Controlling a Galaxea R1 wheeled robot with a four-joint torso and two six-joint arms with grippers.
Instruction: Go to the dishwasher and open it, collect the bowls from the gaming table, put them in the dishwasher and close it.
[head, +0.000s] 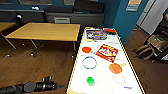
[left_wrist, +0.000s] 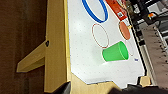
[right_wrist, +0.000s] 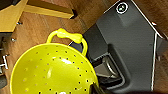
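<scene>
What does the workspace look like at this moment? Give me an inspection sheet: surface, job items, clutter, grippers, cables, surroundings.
Surface: white-topped gaming table with a yellowish edge, printed rings on its top.
Job's things: green cup-like bowl upright on the table's near end; yellow perforated bowl with a handle close at the right wrist, hold cannot be told.
Clutter: two board-game boxes, two orange paddles.
Grippers: left gripper low beside the table's near corner, fingers unclear.
Cables: nothing seen.
Surroundings: wooden floor, yellow-wood table, bags on the floor.
</scene>
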